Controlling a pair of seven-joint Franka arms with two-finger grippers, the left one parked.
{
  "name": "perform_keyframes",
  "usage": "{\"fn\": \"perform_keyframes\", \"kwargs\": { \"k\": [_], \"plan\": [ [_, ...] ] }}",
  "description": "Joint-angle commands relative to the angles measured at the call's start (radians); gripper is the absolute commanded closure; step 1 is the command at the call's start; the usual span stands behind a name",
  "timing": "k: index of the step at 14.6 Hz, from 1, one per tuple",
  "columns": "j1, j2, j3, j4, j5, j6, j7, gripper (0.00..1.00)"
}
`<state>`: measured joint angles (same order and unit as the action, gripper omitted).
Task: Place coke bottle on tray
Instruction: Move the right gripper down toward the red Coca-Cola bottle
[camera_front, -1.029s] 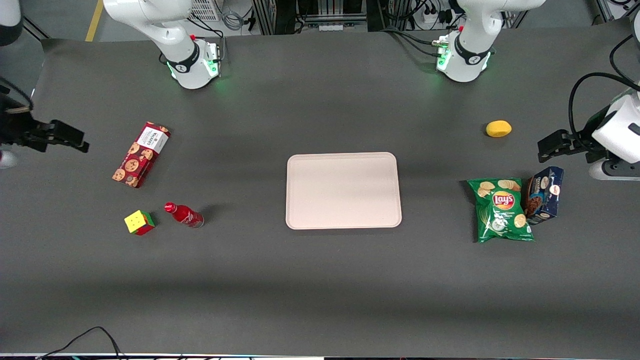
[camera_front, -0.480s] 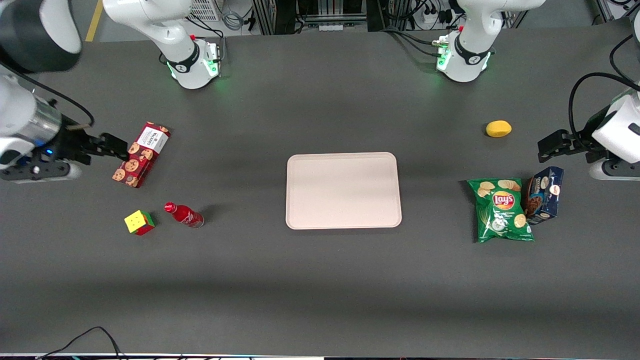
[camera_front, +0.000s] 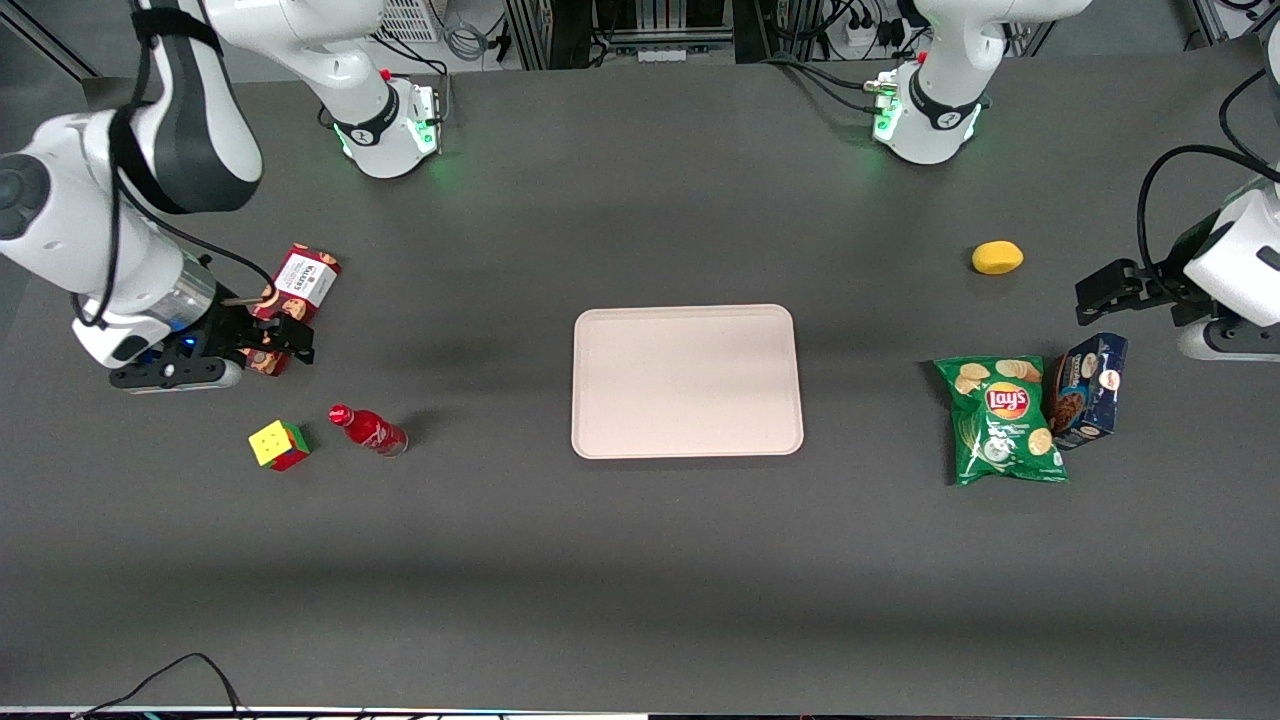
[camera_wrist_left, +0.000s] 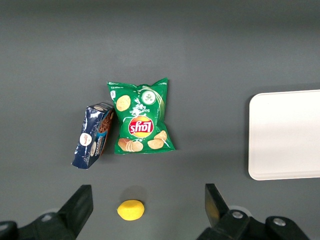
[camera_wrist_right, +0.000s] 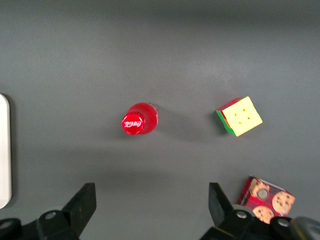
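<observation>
Now the right arm's black two-finger gripper (camera_front: 290, 338), jaws spread wide, has swung in over the cookie box, heading toward the small red coke bottle (camera_front: 367, 431) standing upright on the table beside the colour cube, well apart from the pale pinkish-cream tray (camera_front: 687, 381).

I count one coke bottle (camera_front: 367, 430), one tray (camera_front: 687, 381), one colour cube (camera_front: 278, 445) and one red cookie box (camera_front: 297, 290) on the surface (camera_front: 640, 560). Toward the parked arm's end I count one green chip bag (camera_front: 1002, 420), one blue cookie box (camera_front: 1089, 390) and one yellow lemon-shaped item (camera_front: 997, 257), for seven loose items in total. I count one working gripper (camera_front: 296, 338), above the near end of the red cookie box, fingers spread apart.
</observation>
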<state>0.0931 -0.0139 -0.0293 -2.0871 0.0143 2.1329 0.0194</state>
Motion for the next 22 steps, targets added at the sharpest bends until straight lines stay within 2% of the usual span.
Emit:
{"fn": "perform_keyframes", "kwargs": {
  "k": [1,9,13,22],
  "plan": [
    [-0.001,-0.023,0.006,-0.118,0.021,0.159,-0.044,0.00],
    [0.002,0.100,0.015,-0.131,0.021,0.334,-0.084,0.00],
    [0.002,0.136,0.041,-0.120,0.021,0.372,-0.084,0.00],
    [0.004,0.204,0.043,-0.082,0.019,0.413,-0.085,0.00]
  ]
}}
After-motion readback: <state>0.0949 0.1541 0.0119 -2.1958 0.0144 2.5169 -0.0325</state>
